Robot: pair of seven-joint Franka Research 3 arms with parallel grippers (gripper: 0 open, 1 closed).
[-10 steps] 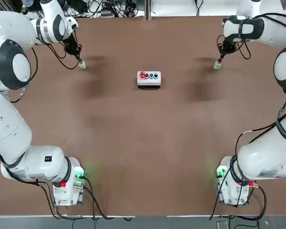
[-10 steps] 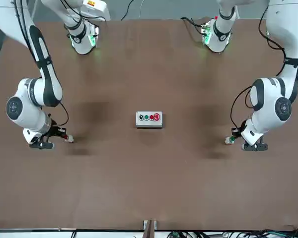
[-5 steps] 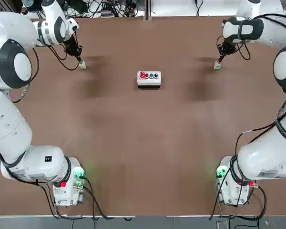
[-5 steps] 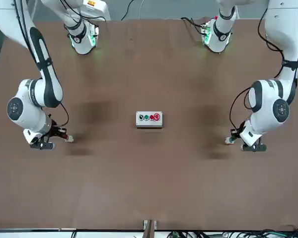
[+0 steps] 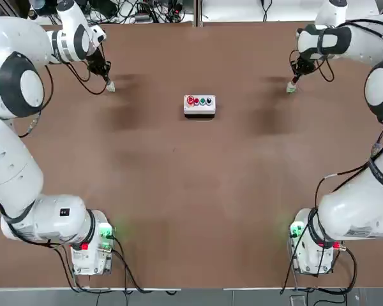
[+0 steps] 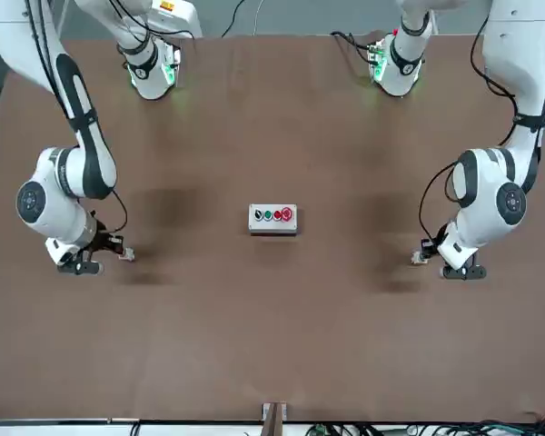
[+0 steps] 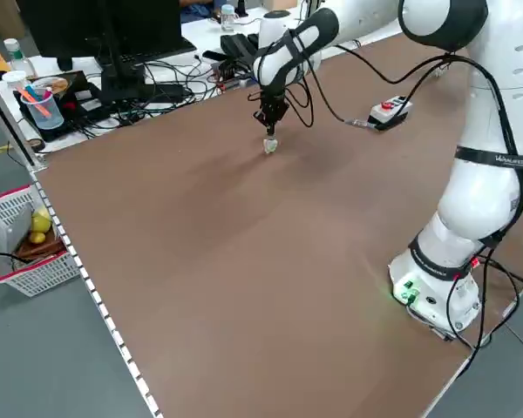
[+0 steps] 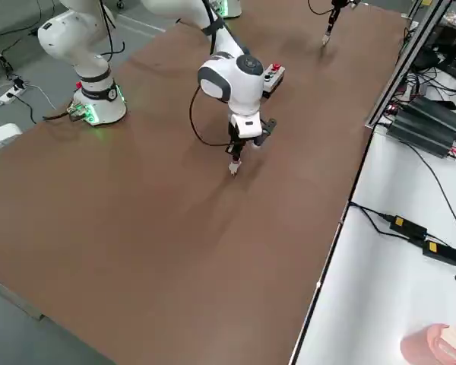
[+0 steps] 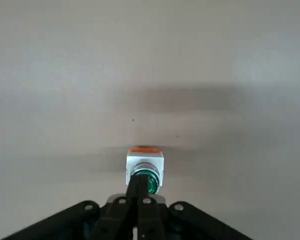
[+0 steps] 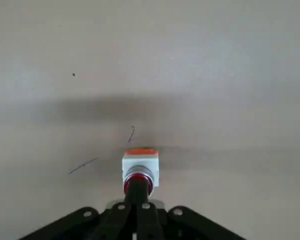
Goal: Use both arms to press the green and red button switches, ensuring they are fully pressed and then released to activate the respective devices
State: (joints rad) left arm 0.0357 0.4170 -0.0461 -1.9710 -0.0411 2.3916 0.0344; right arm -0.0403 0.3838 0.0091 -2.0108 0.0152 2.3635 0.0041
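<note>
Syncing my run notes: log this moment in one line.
left end effector: shut, over green button switch | right end effector: shut, over red button switch | multi-button box: between them

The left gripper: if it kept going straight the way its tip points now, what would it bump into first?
Most likely the green button, right at the left gripper's shut tips, then the brown tabletop beneath. Whether tips and button already touch is hard to tell.
</note>
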